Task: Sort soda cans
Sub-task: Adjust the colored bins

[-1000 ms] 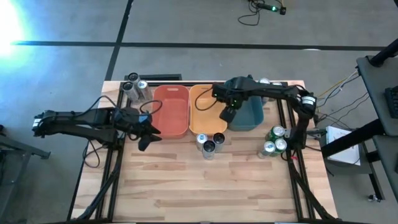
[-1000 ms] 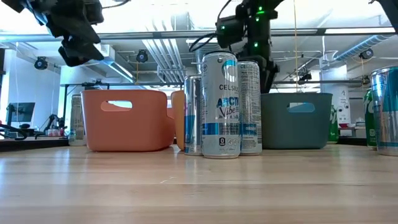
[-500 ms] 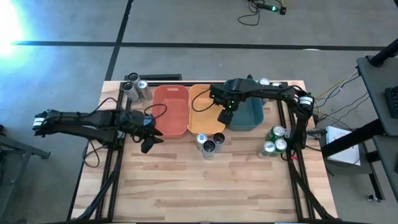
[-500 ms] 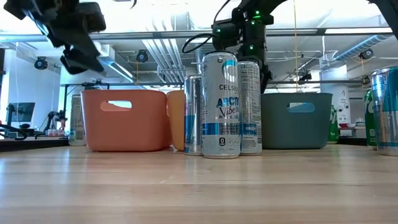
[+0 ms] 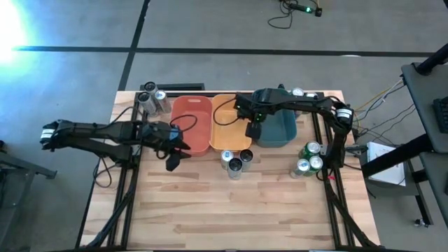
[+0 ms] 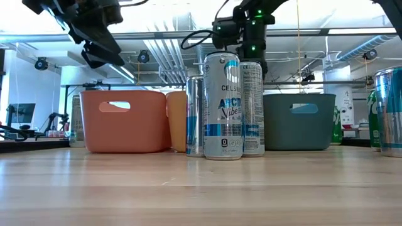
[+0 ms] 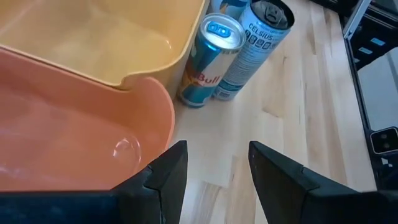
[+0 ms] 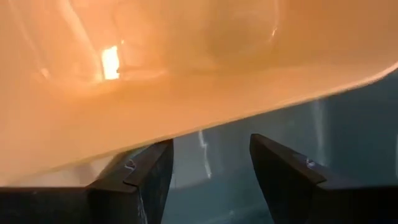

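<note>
At the far left corner of the table [image 5: 231, 210], 3 grey cans [image 5: 151, 99] are grouped beside the red bin [image 5: 192, 124], well apart from both arms and seemingly parked there until their turn. The left gripper [image 5: 173, 158] is held above the wood just in front of the red bin's near corner; its fingers [image 7: 163, 176] are spread with nothing between them, and in its wrist view they are aimed past the rims of the red bin and the orange bin [image 5: 229, 123] at the blue cans [image 5: 235, 160], but the right gripper's shifting of the orange bin is judged to be the step in hand. Those 3 blue-and-silver cans are packed touching one another just in front of the orange bin, upright, which is likely to make a clean grip on a single can awkward. The right gripper [image 5: 253, 131] is held over the seam between the orange bin and the teal bin [image 5: 278, 127], jaws parted and empty, the orange wall filling its wrist view; it appears to be pushing the orange bin toward the red bin. At the right edge, 2 green cans [image 5: 308, 158] and 1 blue-and-silver can are clustered upright beside the frame, not yet sorted. All 3 bins are seen to be empty wherever their floors show.
</note>
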